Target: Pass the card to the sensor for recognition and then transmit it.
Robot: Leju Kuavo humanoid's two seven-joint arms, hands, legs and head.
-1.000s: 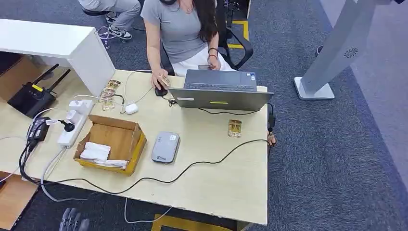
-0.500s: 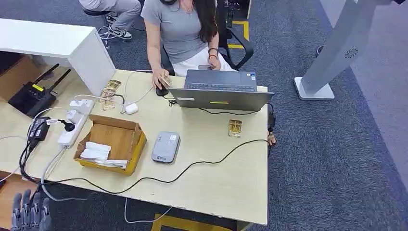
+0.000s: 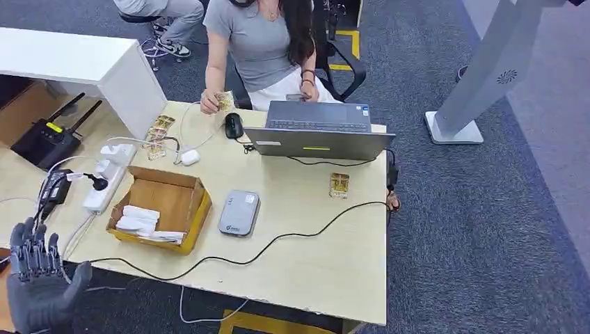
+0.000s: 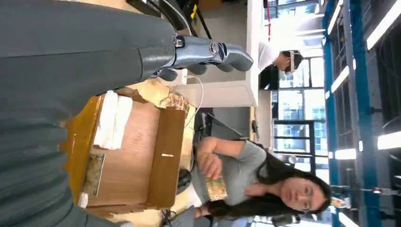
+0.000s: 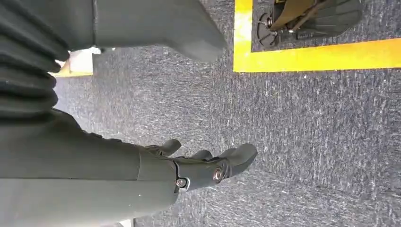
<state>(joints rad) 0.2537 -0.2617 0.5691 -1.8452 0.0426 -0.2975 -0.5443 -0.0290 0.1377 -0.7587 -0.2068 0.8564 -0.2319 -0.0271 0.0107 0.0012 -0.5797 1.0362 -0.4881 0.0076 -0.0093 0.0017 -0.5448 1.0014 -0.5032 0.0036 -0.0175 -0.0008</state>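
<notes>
One card (image 3: 224, 99) up in the person's hand (image 3: 209, 104) at the far desk (image 3: 313, 257) edge, beside the mouse (image 3: 233, 125); another card lying near the laptop (image 3: 319, 132). Grey sensor (image 3: 239, 212) mid-desk, next to the cardboard box (image 3: 161, 207). Left hand (image 3: 38, 285) raised at the near corner, fingers spread, holding nothing. Right hand (image 5: 203, 165) hanging over carpet, fingers loose, empty. Long reach to the handover: likely snags on cable (image 3: 278, 240) or box; risks a fumbled pinch.

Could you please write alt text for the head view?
The robot's left hand is raised, open, at the near left corner of a wooden desk; across it, a seated person holds up a card beside a laptop.
</notes>
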